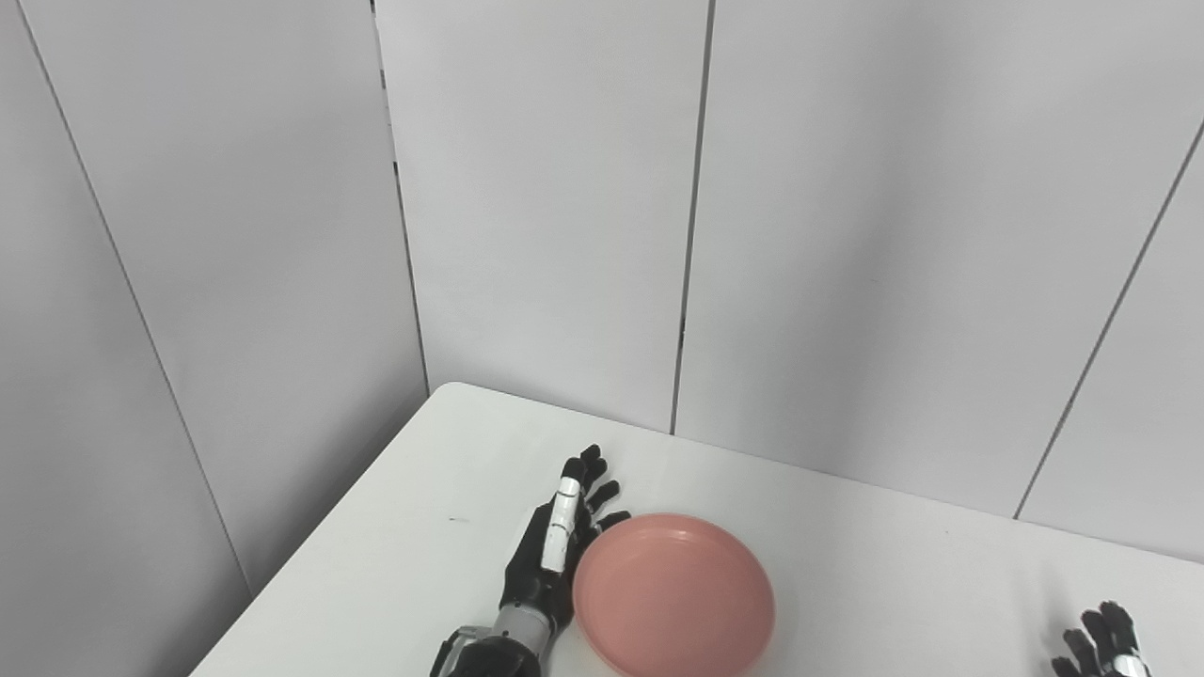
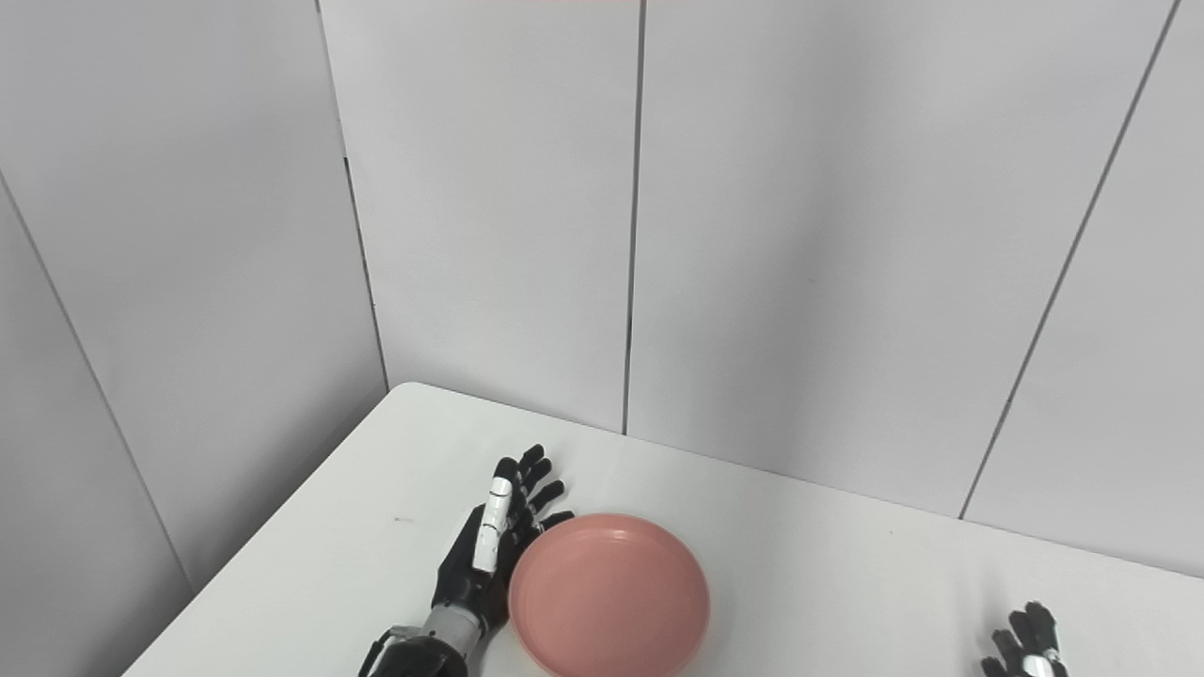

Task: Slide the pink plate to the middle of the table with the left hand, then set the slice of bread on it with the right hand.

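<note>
Left hand flat against the pink plate's side; right hand barely in view.

The pink plate (image 1: 673,596) sat on the white table (image 1: 395,564) near the front edge, roughly in the middle of the visible tabletop, and it held nothing. The left hand (image 1: 553,555) lay just to the plate's left, fingers (image 1: 585,480) stretched straight and apart, pointing away toward the wall panels (image 1: 546,207); its palm side faced the plate's rim and looked to be touching it, gripping nothing. The right hand (image 2: 1027,649) showed only as fingertips at the bottom right corner, well apart from the plate; they looked spread, but too little of the hand was in frame to tell whether it was open or closed. No slice of bread could be seen in either view.
</note>
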Tool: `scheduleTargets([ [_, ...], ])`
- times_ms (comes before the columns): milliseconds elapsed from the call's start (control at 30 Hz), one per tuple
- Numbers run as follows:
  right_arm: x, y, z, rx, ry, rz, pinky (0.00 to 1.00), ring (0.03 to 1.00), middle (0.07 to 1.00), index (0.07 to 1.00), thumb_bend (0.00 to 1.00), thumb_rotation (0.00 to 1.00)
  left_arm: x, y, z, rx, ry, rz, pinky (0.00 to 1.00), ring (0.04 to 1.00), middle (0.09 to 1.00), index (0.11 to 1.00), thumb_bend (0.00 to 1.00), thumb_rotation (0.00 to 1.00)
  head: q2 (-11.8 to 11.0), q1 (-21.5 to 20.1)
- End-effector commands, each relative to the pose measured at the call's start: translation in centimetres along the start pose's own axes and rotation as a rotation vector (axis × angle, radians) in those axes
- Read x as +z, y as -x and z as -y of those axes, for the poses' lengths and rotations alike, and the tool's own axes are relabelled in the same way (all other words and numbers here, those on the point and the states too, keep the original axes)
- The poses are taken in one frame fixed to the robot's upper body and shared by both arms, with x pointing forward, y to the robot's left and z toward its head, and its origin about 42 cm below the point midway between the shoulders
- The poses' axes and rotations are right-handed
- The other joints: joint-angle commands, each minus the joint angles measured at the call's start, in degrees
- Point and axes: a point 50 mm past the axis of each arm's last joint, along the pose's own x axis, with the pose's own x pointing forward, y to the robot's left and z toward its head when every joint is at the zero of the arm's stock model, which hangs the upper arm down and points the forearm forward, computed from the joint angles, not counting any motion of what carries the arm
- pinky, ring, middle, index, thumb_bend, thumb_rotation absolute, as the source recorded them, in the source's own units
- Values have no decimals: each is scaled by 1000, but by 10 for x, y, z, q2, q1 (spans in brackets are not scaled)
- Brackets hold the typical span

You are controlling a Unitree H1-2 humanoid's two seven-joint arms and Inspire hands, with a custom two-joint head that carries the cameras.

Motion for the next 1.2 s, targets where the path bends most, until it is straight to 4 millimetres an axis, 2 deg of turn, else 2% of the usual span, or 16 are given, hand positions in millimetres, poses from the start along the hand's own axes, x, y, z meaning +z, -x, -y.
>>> scheduleTargets([
  [0, 17, -9, -4, 15, 0, 63, 1000, 1000, 1000, 988, 652, 835, -1, 0, 12, -43, 0, -3, 843, 951, 992, 966, 787, 1000, 0, -4],
  [67, 17, -9, -4, 16, 0, 61, 1000, 1000, 1000, 988, 649, 838, -2, 2, 17, -61, 3, -4, 849, 958, 994, 969, 779, 1000, 3, -12],
  [133, 17, -9, -5, 21, 5, 65, 1000, 1000, 998, 987, 648, 837, -2, 5, 23, -87, 15, -3, 896, 979, 999, 980, 780, 1000, 5, -20],
  [300, 19, -8, -6, 44, 41, 79, 1000, 1000, 1000, 1000, 594, 898, -5, 14, 38, -155, 22, 26, 945, 998, 1000, 999, 777, 1000, 13, -49],
  [533, 22, -4, -10, 52, 39, 93, 1000, 1000, 996, 987, 580, 841, -12, 30, 55, -178, 18, 36, 871, 956, 1000, 1000, 770, 1000, 26, -100],
  [767, 21, -5, -17, 50, 15, 100, 1000, 972, 961, 952, 648, 746, -12, 39, 60, -219, 65, 16, 907, 973, 1000, 994, 796, 1000, 42, -146],
  [933, 24, -7, -30, 50, 21, 113, 992, 956, 959, 941, 652, 727, -5, 46, 59, -244, 60, 26, 906, 984, 1000, 996, 806, 1000, 72, -205],
  [967, 25, -7, -32, 49, 24, 114, 989, 955, 959, 941, 655, 728, -4, 47, 59, -247, 61, 28, 897, 991, 1000, 996, 797, 1000, 72, -205],
  [1000, 26, -8, -36, 50, 27, 114, 990, 955, 960, 942, 656, 731, -2, 48, 59, -249, 61, 30, 889, 993, 1000, 995, 794, 1000, 82, -226],
  [1167, 34, -10, -53, 44, 31, 105, 996, 949, 961, 942, 653, 751, 6, 54, 58, -264, 67, 31, 864, 989, 1000, 991, 790, 1000, 104, -262],
])
